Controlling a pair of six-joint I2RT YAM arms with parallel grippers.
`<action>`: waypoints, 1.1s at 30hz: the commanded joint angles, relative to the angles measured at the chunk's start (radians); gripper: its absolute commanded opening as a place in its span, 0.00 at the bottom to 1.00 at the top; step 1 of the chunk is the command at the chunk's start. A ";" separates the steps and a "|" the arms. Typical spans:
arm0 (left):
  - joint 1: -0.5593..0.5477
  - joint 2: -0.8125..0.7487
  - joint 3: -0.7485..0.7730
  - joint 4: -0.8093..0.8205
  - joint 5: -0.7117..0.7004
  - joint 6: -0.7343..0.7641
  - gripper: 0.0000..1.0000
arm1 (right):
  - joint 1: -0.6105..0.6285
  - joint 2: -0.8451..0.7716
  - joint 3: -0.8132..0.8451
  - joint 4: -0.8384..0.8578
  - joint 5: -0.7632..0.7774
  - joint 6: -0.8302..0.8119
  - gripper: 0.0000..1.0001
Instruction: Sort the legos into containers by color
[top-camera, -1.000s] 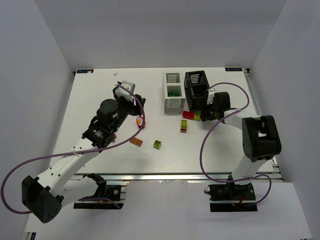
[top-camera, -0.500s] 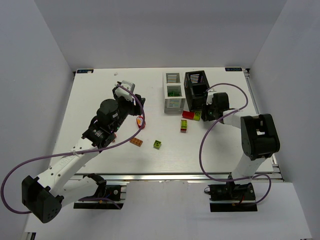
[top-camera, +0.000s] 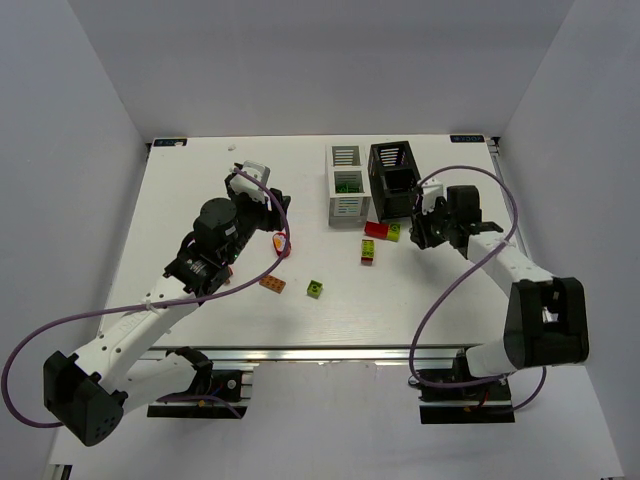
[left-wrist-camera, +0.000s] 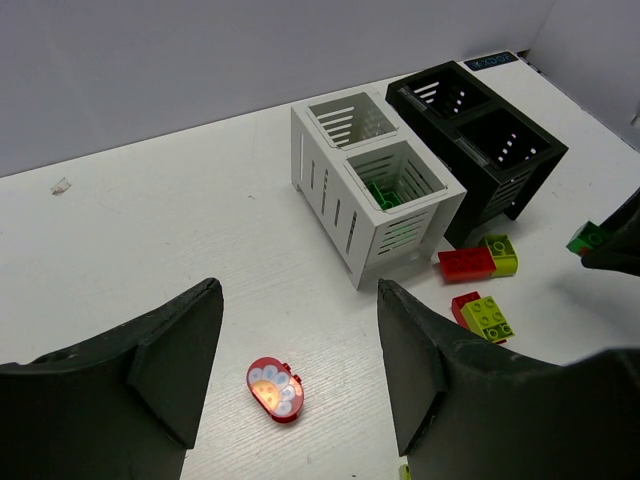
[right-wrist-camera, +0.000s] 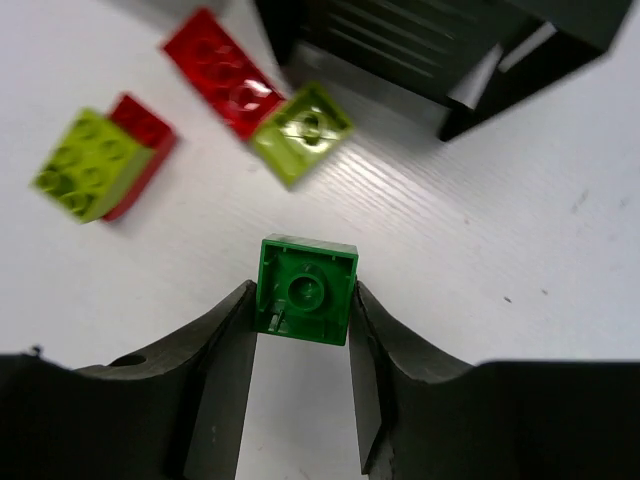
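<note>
Plastic we judge light and stiff: right tool (right-wrist-camera: 303, 312) pinches green lego (right-wrist-camera: 306, 283) by flat sides near black container (right-wrist-camera: 420, 40); left tool (left-wrist-camera: 300, 300) gapes.

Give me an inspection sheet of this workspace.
Surface: white table, no spills seen.
Job's things: white box with green bricks in its near compartment; black box beside it; red brick, lime brick, orange brick loose on the table.
Clutter: small white scrap near the far edge; red oval piece on the table.
Grippers: left gripper open, empty; right gripper shut on dark green brick.
Cables: purple cables loop off both arms.
Surroundings: plain white walls.
</note>
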 joint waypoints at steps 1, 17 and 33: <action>0.005 -0.011 -0.005 0.014 -0.004 0.003 0.73 | 0.006 -0.060 0.072 -0.138 -0.212 -0.134 0.00; 0.005 -0.001 -0.005 0.012 -0.012 0.009 0.73 | 0.258 0.239 0.551 -0.109 -0.203 -0.028 0.05; 0.005 -0.002 -0.004 0.012 -0.009 0.008 0.73 | 0.285 0.464 0.810 -0.132 -0.083 0.027 0.39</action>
